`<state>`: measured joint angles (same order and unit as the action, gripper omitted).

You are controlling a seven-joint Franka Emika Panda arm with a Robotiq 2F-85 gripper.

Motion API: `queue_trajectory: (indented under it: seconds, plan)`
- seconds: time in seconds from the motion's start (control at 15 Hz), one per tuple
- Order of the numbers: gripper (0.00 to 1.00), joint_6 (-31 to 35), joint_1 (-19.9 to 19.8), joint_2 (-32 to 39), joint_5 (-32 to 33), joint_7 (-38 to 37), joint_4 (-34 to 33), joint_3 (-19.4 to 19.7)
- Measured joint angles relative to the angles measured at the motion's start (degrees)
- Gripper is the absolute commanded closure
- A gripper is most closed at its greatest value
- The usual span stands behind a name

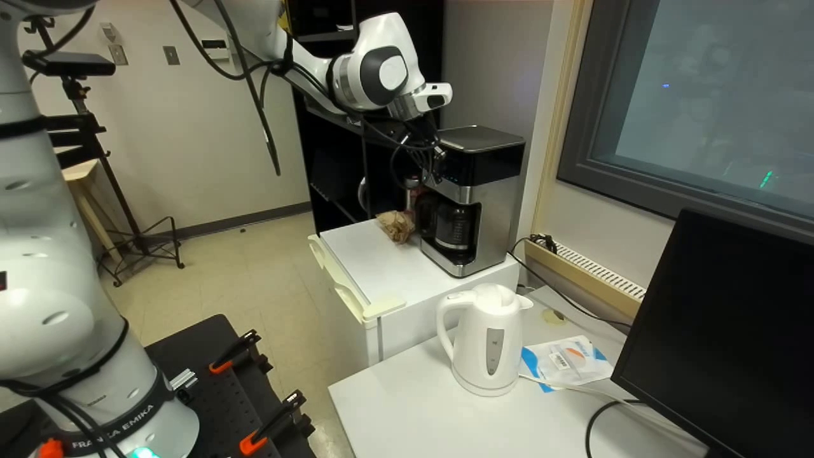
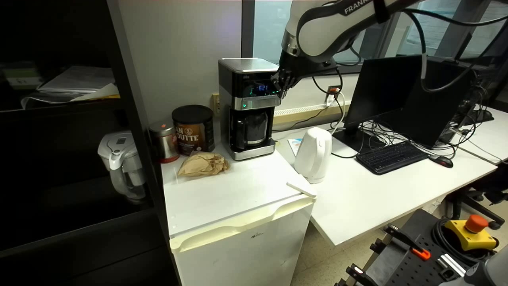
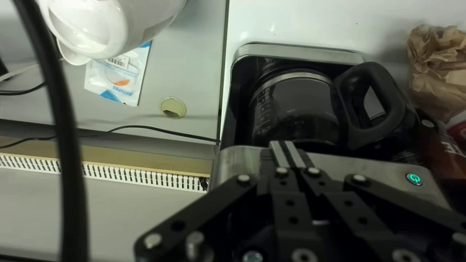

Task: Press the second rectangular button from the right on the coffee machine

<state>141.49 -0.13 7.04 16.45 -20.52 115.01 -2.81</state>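
Pale wall (image 2: 178, 55), dark-framed window (image 1: 699, 114); white fridge (image 2: 238, 254) just beside a white counter (image 1: 407, 416). Jaws together, pads (image 3: 278, 154) side by side, at the front panel (image 2: 257, 81) of the coffee machine (image 2: 258, 103), toward its right-hand end in an exterior view. Touching or not: can't tell. Second rectangular button from the right hidden or too small to pick out. Panel shows blue digits (image 2: 262, 87); power button (image 3: 414, 178) glows green. Carafe (image 2: 256, 127) sits in the machine below. Machine stands on the fridge; near it, crumpled brown paper bag (image 2: 203, 164), black-lidded tub (image 2: 194, 131), metal canister (image 2: 164, 142). On the counter: white kettle (image 1: 477, 350), upright, near the fridge; blue-and-white packet (image 1: 563, 359); keyboard (image 2: 391, 158); black monitor (image 1: 731, 318).
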Motion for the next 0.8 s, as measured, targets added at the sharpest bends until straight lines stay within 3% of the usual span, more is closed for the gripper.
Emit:
queue_trajectory:
  seconds: [0.8]
  plan:
    - [1.0,-0.01,2.79,5.83,0.0,-0.99,-5.35,3.13]
